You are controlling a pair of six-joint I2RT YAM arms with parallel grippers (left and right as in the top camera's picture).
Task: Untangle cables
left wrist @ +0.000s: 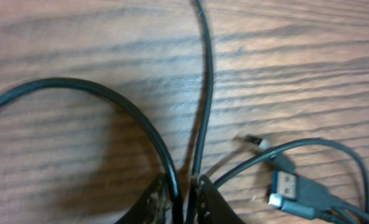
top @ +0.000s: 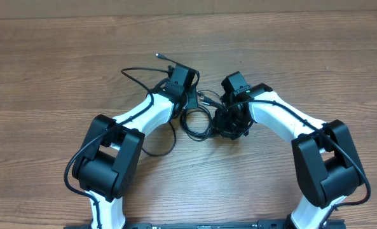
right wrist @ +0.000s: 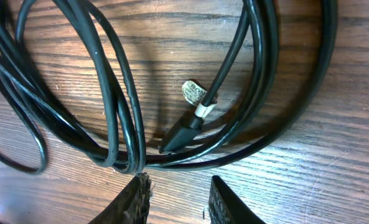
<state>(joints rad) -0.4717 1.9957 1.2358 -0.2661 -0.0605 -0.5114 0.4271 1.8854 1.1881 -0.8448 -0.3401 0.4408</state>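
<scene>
Where the scene lies nearest the arm bases, one slack loop of the thin black flexible cables (right wrist: pixel 127 157) trails on the brown wood-grain table (top: pixel 48 63), to the left of centre. Further in, the main bunch lies between the two grippers at mid-table.

Left gripper (left wrist: pixel 187 200): jaws pressed together, pinching two strands that fan apart beyond the fingertips. Right gripper (right wrist: pixel 181 200): jaws spread, nothing between them, the bunch just beyond its fingertips.

Judgement on the step in hand: a strand is to be drawn clear of the bunch. To do it well, the right gripper should close on the crossing strands to anchor them. The left should then pull away slowly and low to the table. The silver flat USB plug with blue insert (left wrist: pixel 287 185), lying just right of the left gripper, and the small silver-tipped plug (right wrist: pixel 195 93) inside the coil could snag on a loop. Each should be led out end first.

Farthest out, one strand runs to a small plug end near the far centre of the table.

Not determined: how many separate cords there are, and which strand joins which plug. The wrist views crop the loops. From overhead, both grippers cover part of the bunch.
</scene>
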